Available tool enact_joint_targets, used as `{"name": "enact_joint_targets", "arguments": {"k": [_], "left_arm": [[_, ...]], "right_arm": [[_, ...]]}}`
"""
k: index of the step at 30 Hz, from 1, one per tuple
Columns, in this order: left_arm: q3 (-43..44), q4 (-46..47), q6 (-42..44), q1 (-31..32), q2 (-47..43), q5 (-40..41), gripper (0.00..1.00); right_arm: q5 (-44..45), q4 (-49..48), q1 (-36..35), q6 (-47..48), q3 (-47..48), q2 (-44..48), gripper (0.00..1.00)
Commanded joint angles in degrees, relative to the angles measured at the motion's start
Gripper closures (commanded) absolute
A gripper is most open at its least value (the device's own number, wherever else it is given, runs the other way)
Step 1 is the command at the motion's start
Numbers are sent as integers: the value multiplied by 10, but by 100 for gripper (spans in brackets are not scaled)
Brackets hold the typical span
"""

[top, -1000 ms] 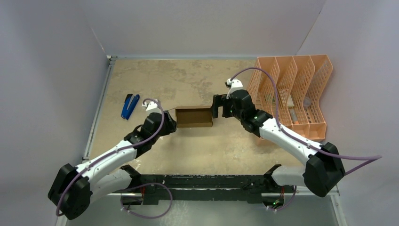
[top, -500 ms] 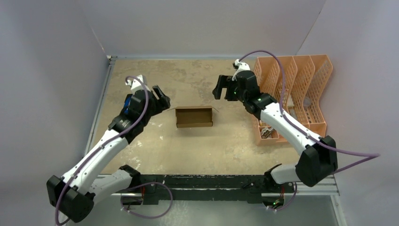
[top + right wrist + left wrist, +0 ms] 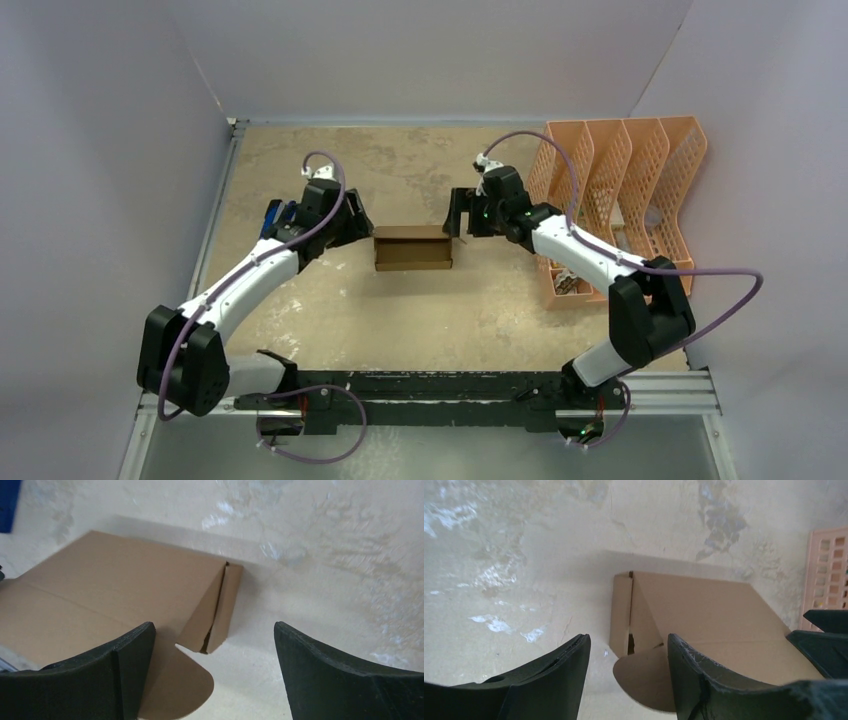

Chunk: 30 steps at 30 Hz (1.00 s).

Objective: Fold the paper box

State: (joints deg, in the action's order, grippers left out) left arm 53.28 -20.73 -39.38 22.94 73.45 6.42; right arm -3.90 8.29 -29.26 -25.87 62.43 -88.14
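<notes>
Left gripper (image 3: 356,226) is held with its jaws apart and clamped on nothing, just off the left end of the paper box (image 3: 412,248). In the left wrist view, the box's end wall and a rounded tab on the raised lid are framed between the 2 fingers (image 3: 549,685). Whether either finger touches the cardboard cannot be told.

Right gripper (image 3: 458,214) is likewise spread wide and empty, and is set at the box's right end. In the right wrist view, that end wall, slightly splayed, and another rounded tab on the raised lid are seen between the fingers (image 3: 345,675), nearer the left-hand one.

The box is placed near the middle of the table, long side across, directly between the 2 grippers. A wide brown lid stands up along its far side.

A peach-orange organizer (image 3: 640,190) is stood at the table's right edge, apart from the box. A blue tool (image 3: 272,214) is partly hidden behind the left arm.
</notes>
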Motion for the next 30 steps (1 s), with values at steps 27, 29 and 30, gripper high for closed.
{"name": "enact_joint_targets", "arguments": {"k": [27,29,30], "left_arm": [[-175,139,-71,1,-75,-30,43],[-173,157,-82,1,-66,-40,43],[-173,169,-84,1,-56,-50,43]], "right_arm": [[-49,-133,-4,65,-113,-56,16],[-50,-128,-4,68,-104,-58,16],[-50,-127,-4,69,-99,-59,16]]}}
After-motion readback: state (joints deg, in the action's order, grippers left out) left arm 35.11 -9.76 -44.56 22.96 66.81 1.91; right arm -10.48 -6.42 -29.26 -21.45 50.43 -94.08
